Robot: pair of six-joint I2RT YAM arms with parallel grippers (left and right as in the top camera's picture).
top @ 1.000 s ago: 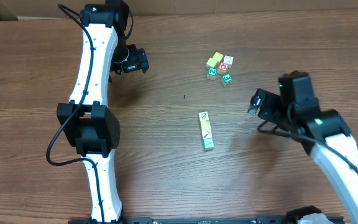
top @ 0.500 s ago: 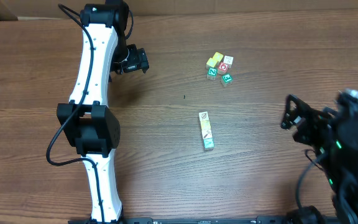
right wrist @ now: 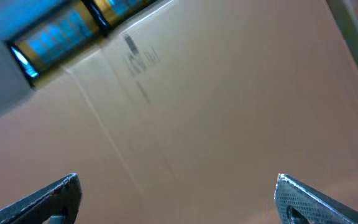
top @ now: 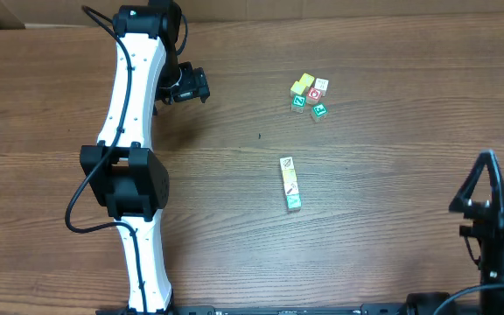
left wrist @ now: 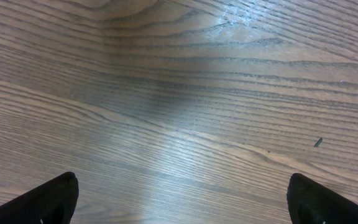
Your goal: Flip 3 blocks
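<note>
Left arm (top: 134, 131): white and black, stretched from the bottom edge up the left side of the overhead frame.
Left hand (top: 192, 85): upper left of the overhead frame, spread wide, gripping nothing. In its wrist view, black fingertips (left wrist: 55, 202) at the two lower corners, only bare wood grain between.
Counter (top: 383, 175): brown wood grain across the whole overhead frame.
Blocks (top: 290, 184): centre of frame, four in a short touching row running top to bottom on a slight slant, with the white picture-faced cube (top: 286, 164) at the top, the yellow-tan cube (top: 290, 182) next below it and the green-lettered cube (top: 293, 202) at the bottom. Well apart from both hands.
Other cubes (top: 310, 94): tight cluster up and right of centre, showing yellow, white, red and green faces.
Right hand (top: 503, 188): lower right edge of the overhead frame, fingers wide apart, empty. Blurred wrist view, facing a tan cardboard surface (right wrist: 229, 93) with a blue-lit shape (right wrist: 61, 31) at upper left.
</note>
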